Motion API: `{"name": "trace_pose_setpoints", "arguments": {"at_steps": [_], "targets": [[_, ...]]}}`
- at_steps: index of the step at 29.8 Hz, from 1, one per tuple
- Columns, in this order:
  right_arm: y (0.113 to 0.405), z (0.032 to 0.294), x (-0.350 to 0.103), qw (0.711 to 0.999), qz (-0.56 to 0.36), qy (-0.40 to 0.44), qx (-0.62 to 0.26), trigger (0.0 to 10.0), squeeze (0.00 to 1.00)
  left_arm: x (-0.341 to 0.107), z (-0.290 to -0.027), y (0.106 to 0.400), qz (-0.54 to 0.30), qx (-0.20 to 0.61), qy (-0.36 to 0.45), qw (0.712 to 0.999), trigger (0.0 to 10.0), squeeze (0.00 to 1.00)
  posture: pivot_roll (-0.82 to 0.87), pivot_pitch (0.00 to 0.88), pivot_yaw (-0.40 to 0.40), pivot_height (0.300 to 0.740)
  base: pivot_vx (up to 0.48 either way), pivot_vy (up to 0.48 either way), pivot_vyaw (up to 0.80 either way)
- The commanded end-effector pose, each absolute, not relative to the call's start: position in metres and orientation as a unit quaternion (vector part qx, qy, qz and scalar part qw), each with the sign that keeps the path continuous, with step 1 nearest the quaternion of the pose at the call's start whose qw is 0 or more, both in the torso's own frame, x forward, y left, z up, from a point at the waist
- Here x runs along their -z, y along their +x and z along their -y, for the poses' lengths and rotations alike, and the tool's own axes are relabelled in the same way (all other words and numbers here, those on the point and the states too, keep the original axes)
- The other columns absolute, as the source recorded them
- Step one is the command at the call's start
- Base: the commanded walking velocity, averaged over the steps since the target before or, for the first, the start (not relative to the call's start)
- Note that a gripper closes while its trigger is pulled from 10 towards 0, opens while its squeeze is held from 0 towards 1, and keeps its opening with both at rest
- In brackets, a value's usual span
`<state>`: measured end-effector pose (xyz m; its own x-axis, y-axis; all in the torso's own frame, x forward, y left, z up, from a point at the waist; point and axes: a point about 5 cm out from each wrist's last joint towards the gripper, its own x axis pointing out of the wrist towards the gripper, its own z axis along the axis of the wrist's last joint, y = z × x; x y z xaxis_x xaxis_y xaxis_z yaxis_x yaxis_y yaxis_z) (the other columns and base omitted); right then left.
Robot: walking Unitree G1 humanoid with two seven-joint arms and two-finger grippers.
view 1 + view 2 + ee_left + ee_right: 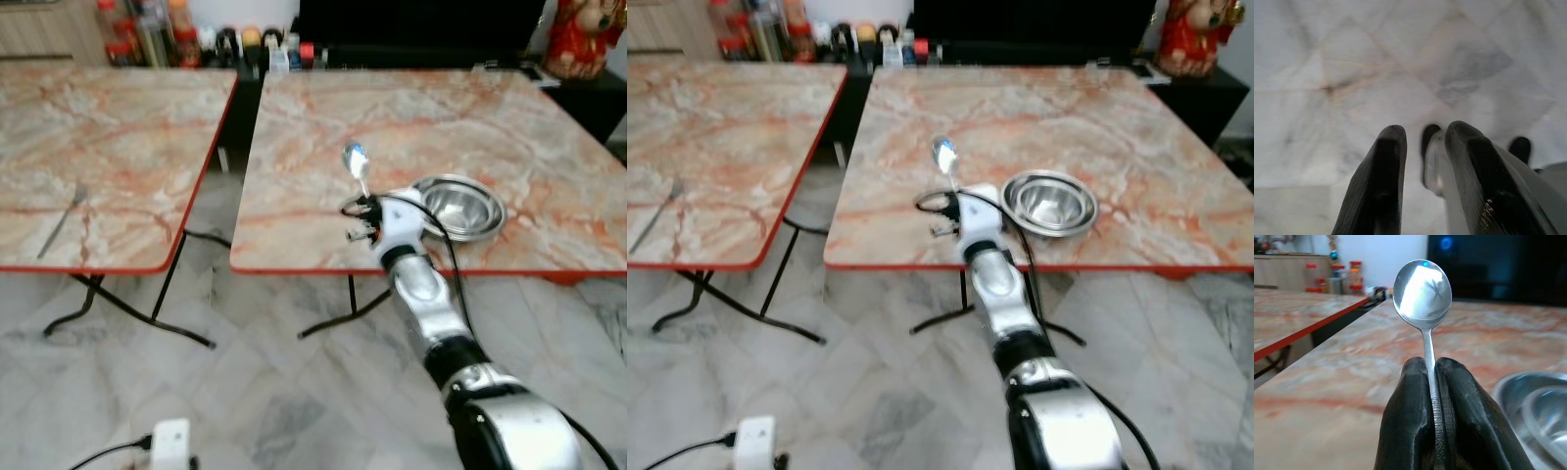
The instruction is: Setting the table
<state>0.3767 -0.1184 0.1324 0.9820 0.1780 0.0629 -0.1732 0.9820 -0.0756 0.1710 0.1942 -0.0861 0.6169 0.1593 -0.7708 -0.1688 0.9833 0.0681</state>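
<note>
— Spoon [1423, 286] upright in the right gripper [1431, 377], over the near edge of the right table [441, 117]. How do the jaws stand?

— Pressed together on the handle, which runs down the seam between both black fingers [1405, 421]; the bowl stands clear above the tips, at 12 o'clock from them. "GUINNESS" is stamped on the handle.

— Anything beside it?

— Stacked steel bowls [458, 207] sit on the table just at 3 o'clock of the gripper, apart from the spoon. In the right wrist view they are cut off by the frame edge.

— And the other table?

— A fork [63, 219] lies on the left table [108, 137], near its front edge, well apart from the spoon; it is blurred.

— The left gripper [1422, 147]?

— Hanging over marble floor [1376, 63], its fingers a narrow gap apart and holding nothing. A pale part and dark shapes beyond them are too blurred to tell.

— What else is unclear?

— Bottles [147, 34] along the back are soft with blur; a red figure [583, 34] is cut off at 1 o'clock. The white box [171, 443] with a cable is part of the left gripper, above the floor.
</note>
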Motion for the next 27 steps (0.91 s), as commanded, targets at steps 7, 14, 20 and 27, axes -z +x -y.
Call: {"name": "trace_pose_setpoints", "arguments": {"at_steps": [7,14,20,27], "targets": [[0.3795,0.1064,-0.1428,0.993,0.052,-0.026,-0.099,10.0,0.00,0.0853,-0.2037,0.1701,-0.431,-0.096,0.005,0.897,10.0,0.00,0.10,0.088,-0.040,0.715,0.316,0.000,0.00],[0.3788,0.1061,-0.1419,0.994,0.052,-0.024,-0.096,10.0,0.00,0.0848,-0.2058,0.1703,-0.431,-0.096,0.007,0.897,10.0,0.00,0.10,0.100,-0.029,0.715,0.320,0.000,0.00],[0.3782,0.1058,-0.1406,0.994,0.050,-0.022,-0.094,10.0,0.00,0.0853,-0.2074,0.1693,-0.435,-0.094,0.011,0.895,10.0,0.00,0.10,0.103,-0.025,0.715,0.159,0.000,0.00],[0.3782,0.1060,-0.1406,0.994,0.050,-0.021,-0.094,10.0,0.00,0.0851,-0.2056,0.1698,-0.432,-0.094,0.006,0.897,10.0,0.00,0.10,0.099,-0.030,0.715,0.000,0.000,0.00]]}}
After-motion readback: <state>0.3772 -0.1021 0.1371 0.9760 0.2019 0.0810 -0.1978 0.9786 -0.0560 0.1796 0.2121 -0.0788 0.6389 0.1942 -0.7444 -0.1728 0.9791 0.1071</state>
